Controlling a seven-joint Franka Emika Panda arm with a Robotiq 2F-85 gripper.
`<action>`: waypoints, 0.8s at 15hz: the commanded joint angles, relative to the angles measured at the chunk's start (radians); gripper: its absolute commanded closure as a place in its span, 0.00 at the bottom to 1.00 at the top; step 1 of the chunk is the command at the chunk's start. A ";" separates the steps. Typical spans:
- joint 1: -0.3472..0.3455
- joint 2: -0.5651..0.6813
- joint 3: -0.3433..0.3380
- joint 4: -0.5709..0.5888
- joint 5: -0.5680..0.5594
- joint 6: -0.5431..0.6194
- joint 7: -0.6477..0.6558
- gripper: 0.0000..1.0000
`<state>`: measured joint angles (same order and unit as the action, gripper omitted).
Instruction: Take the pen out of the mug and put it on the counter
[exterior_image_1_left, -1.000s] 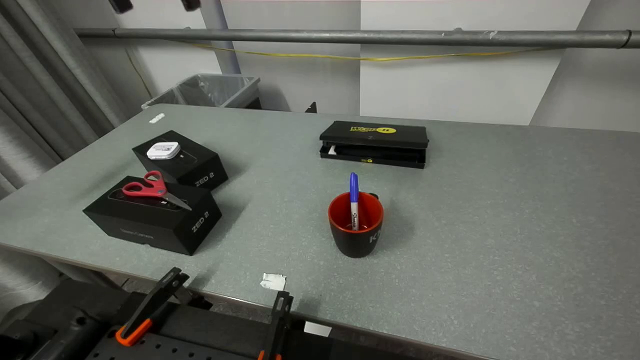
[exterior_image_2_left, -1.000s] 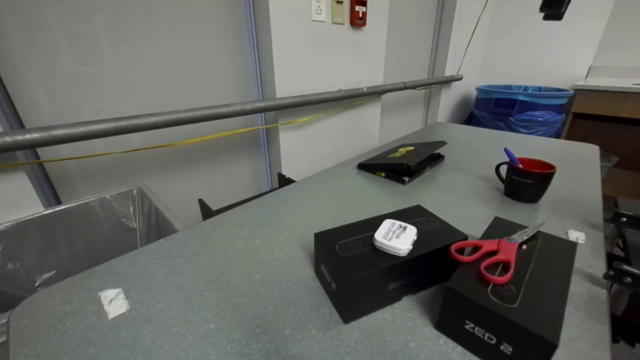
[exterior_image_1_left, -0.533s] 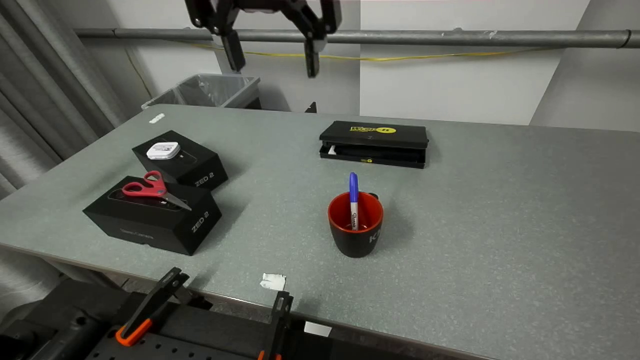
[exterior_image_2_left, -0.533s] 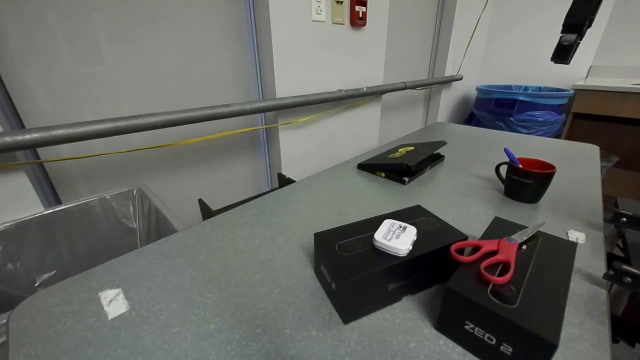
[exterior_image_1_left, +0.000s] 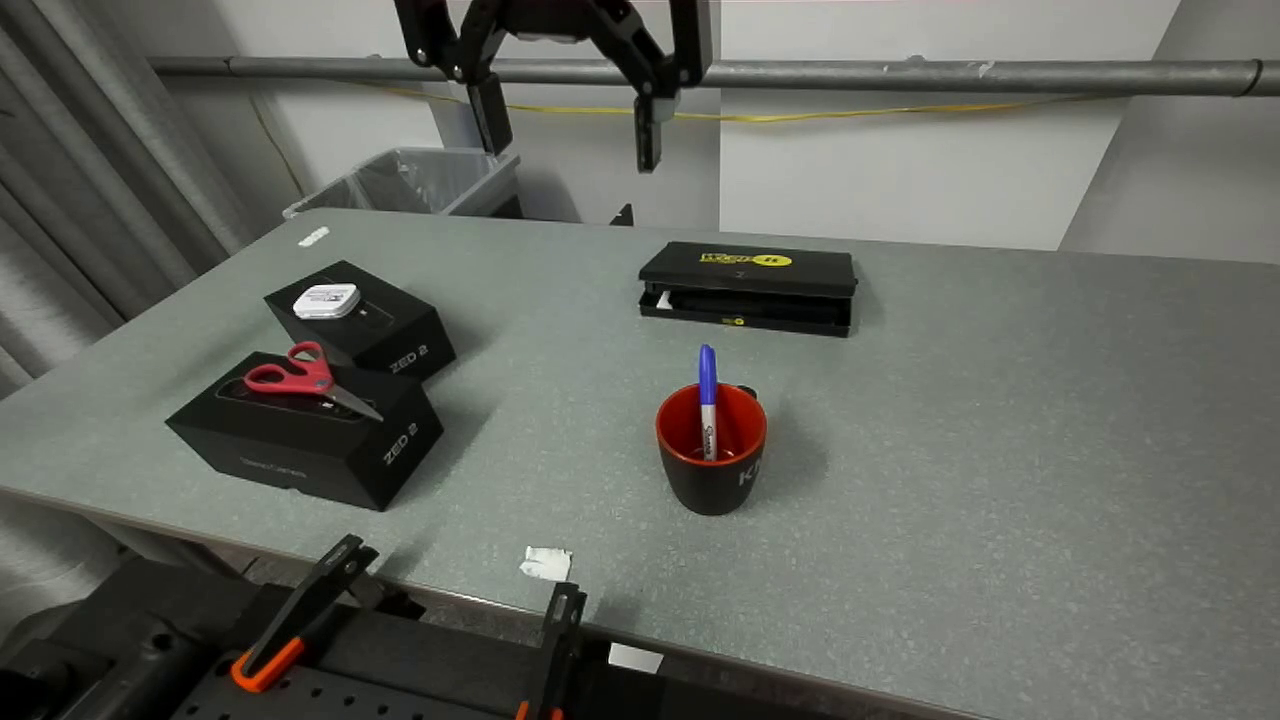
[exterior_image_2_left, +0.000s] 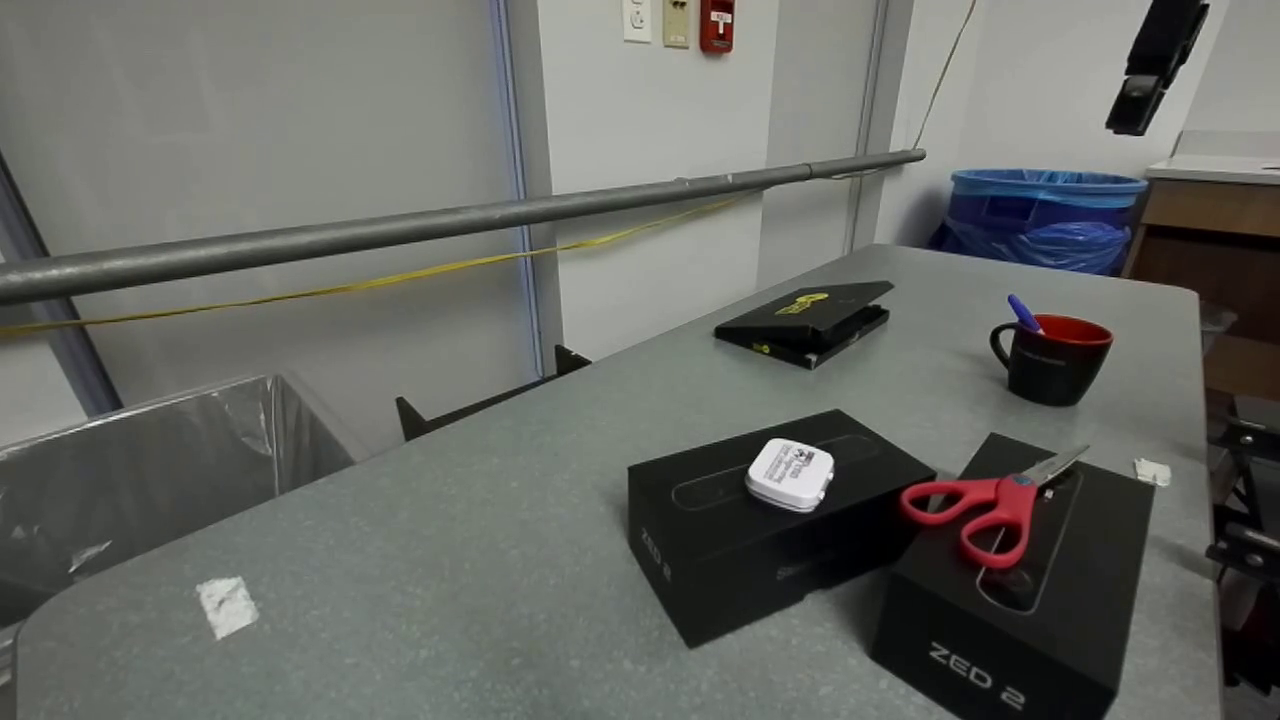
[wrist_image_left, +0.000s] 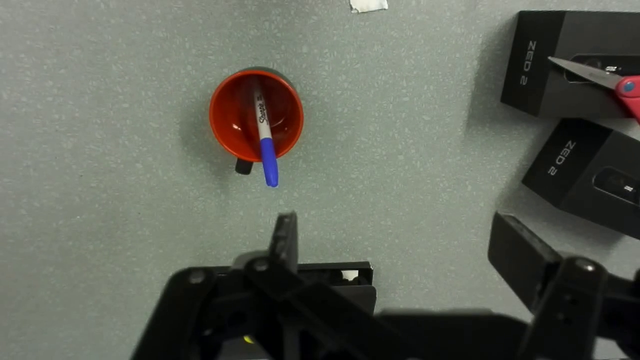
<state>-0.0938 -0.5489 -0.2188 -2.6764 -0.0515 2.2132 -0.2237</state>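
The pen (exterior_image_1_left: 708, 385) leans in the mug with its blue cap above the rim. It shows in both exterior views (exterior_image_2_left: 1024, 314) and the wrist view (wrist_image_left: 268, 157). The mug (exterior_image_1_left: 705, 490), black outside and red inside, stands upright on the grey counter (exterior_image_1_left: 950, 450); it also shows in the other views (exterior_image_2_left: 1055, 370) (wrist_image_left: 232, 117). My gripper (exterior_image_1_left: 570, 130) is open and empty, high above the counter, also seen in an exterior view (exterior_image_2_left: 1135, 105). In the wrist view the gripper's fingers (wrist_image_left: 395, 232) are wide apart, and the mug and pen lie beyond the left finger.
Two black boxes (exterior_image_1_left: 300, 440) (exterior_image_1_left: 400, 335) bear red scissors (exterior_image_1_left: 305, 378) and a white tin (exterior_image_1_left: 327, 301). A black case (exterior_image_1_left: 750, 270), lid ajar, lies behind the mug. Clamps (exterior_image_1_left: 300, 610) sit at the near edge. A grey pipe (exterior_image_1_left: 800, 74) runs along the wall.
My gripper has come down into view and moved right in an exterior view, with a smaller shift in the last half second. The pen, mug and boxes have not moved.
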 joint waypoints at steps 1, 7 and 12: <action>-0.011 0.001 0.011 0.001 0.007 -0.002 -0.006 0.00; -0.029 0.030 0.003 -0.035 -0.033 0.074 -0.029 0.00; -0.057 0.133 -0.002 -0.107 -0.085 0.262 -0.030 0.00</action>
<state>-0.1234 -0.4837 -0.2197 -2.7459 -0.1003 2.3537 -0.2298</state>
